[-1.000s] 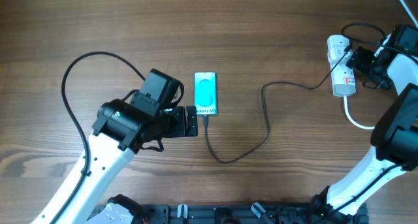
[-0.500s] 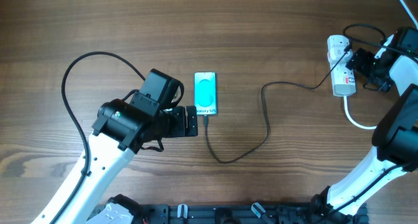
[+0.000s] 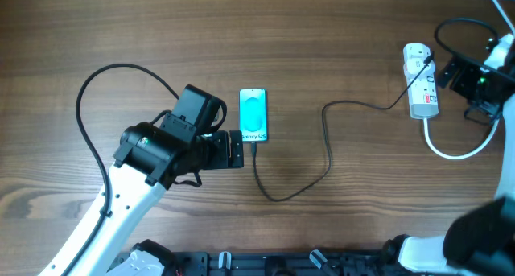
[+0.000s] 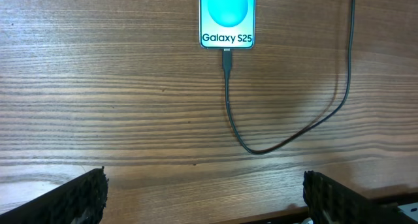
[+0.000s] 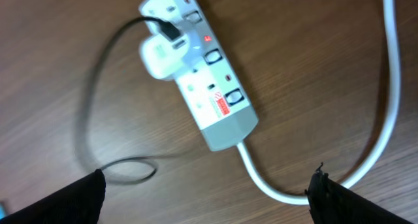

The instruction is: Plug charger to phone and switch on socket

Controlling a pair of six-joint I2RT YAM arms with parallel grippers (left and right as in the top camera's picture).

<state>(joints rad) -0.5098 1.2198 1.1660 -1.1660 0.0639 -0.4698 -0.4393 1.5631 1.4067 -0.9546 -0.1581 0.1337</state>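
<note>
Two jaw pairs spread, empty. Left gripper is held well clear of phone and charger. Right gripper is well clear of white cord by socket.

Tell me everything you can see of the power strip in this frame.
The power strip is a long white plastic bar lying flat on the wooden table. It has rocker switches along its top, a small red light beside one, and a red-and-white label near the cord end. A white adapter is plugged in, with the black charger cable leaving it. A thick white cord exits one end and curves away. Nothing grips it.
</note>
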